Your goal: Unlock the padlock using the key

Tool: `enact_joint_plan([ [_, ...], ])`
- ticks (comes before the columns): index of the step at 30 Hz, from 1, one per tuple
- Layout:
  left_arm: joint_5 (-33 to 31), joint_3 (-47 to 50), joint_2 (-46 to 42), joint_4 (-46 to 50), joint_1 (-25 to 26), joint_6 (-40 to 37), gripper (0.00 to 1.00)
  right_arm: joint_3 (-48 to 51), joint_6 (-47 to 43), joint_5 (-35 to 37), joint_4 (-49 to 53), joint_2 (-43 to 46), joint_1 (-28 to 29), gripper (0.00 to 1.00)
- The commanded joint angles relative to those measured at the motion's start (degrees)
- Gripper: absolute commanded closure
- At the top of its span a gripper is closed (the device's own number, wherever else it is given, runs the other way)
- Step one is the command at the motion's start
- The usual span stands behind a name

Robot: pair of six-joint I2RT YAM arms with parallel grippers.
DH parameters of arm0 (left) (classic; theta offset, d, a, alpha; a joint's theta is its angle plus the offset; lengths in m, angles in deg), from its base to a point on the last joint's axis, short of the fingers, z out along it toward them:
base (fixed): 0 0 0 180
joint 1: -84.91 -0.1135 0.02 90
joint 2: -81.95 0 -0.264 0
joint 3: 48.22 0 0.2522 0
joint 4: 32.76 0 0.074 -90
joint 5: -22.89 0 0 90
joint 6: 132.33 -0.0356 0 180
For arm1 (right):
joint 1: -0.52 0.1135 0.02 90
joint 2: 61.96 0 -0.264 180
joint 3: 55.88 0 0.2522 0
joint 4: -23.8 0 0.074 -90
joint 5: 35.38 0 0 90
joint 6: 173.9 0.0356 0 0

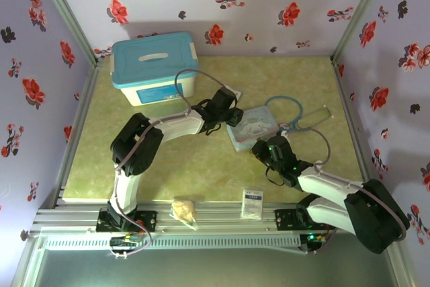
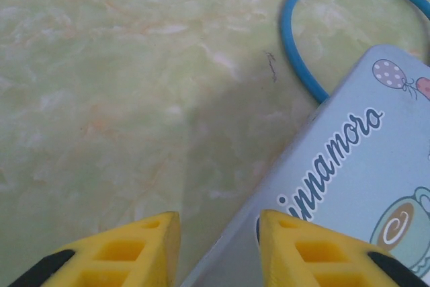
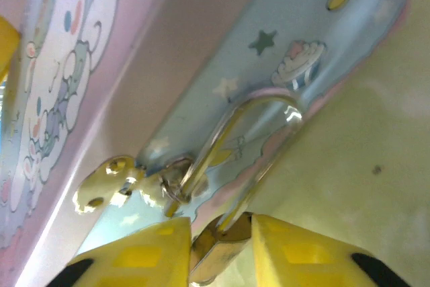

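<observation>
From above, the left tool [image 1: 231, 119] and right tool [image 1: 261, 149] flank the pale blue cartoon tin [image 1: 252, 128] on the tabletop [image 1: 168, 159]. Left wrist: this tool [image 2: 218, 247] stands half open over the tin's edge, empty. Right wrist: this tool [image 3: 219, 247] stands part open at the small brass padlock [image 3: 211, 261]; its silvery shackle [image 3: 269, 99] runs straight away into the tin's hasp [image 3: 107, 183].

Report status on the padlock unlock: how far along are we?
Done: right end effector has reached the padlock body, its shackle threaded through the tin's latch. In hand: left end effector sits open and empty at the tin's edge. Left: pick up the key, insert, turn, free the shackle.
</observation>
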Motion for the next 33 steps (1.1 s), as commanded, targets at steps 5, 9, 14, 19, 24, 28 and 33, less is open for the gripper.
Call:
enact_joint_plan([
  [5,-2.8,5.0,3.0,14.3,-0.6,0.3,0.64,-2.5,-4.7,-7.2,-5.7,-7.0,2.3,0.59],
  [9,-2.3,4.3,2.2,14.3,0.2,0.6,0.64,-3.2,-4.8,-6.1,-5.6,-8.1,3.4,0.51],
  [14,-2.1,3.8,1.3,14.9,0.3,1.3,0.64,-2.5,-4.0,-0.4,4.0,-1.2,3.4,0.51],
  [19,-2.0,3.1,0.9,15.4,-0.4,1.5,0.63,-3.4,-5.1,2.6,17.0,7.1,3.4,0.48],
  [24,-2.0,2.2,-1.1,15.3,-0.7,1.6,0.61,-5.7,-10.9,1.2,21.1,6.7,2.7,0.46],
  [28,-0.4,1.9,-4.6,14.2,-0.3,1.8,0.57,-9.9,-18.3,1.0,23.7,4.0,2.7,0.46],
  [33,2.1,-1.0,-6.1,14.2,1.8,1.3,0.51,-11.5,-21.3,1.0,21.5,0.0,3.3,0.47],
])
